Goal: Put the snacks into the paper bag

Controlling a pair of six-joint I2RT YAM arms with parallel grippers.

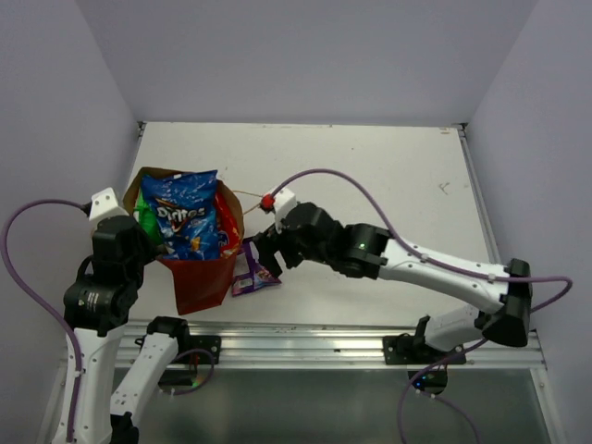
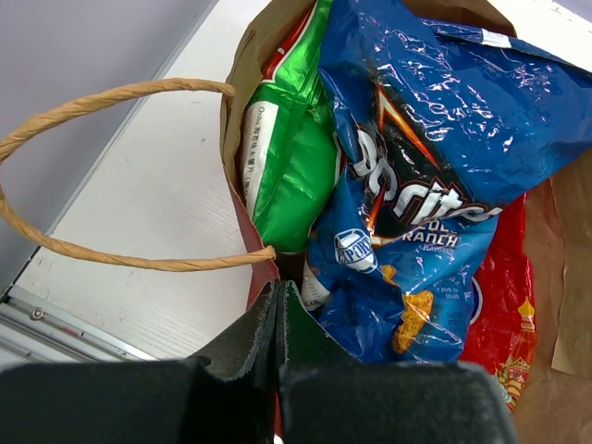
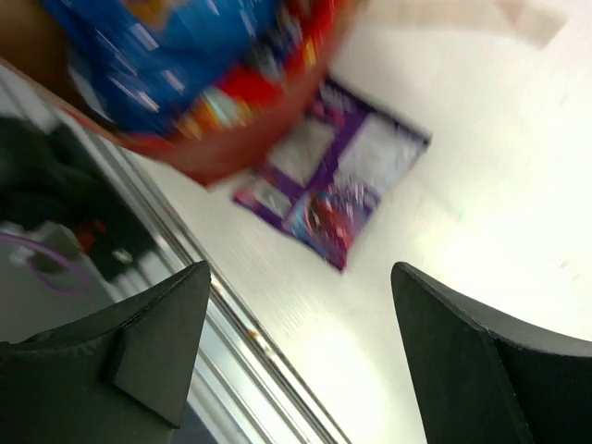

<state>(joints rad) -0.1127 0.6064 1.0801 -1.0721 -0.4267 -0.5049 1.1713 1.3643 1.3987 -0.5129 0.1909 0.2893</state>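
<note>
The reddish-brown paper bag (image 1: 199, 277) stands upright at the table's near left. Inside it are the blue Doritos bag (image 1: 185, 217), the green-white chip bag (image 1: 142, 215) and the red snack-mix bag (image 1: 231, 237). My left gripper (image 2: 279, 289) is shut on the bag's near rim (image 2: 257, 274), beside one string handle (image 2: 111, 92). The Doritos bag (image 2: 435, 157), green bag (image 2: 291, 176) and red bag (image 2: 504, 314) fill the opening. The small purple packet (image 1: 252, 274) lies flat on the table against the bag's right side. My right gripper (image 3: 302, 268) is open and empty, moving fast, well above the table.
A metal rail (image 1: 324, 333) runs along the table's near edge, close in front of the purple packet, and it shows blurred in the right wrist view (image 3: 231, 314). Walls close the table at the left, back and right. The right arm's purple cable (image 1: 370, 194) arcs over the table.
</note>
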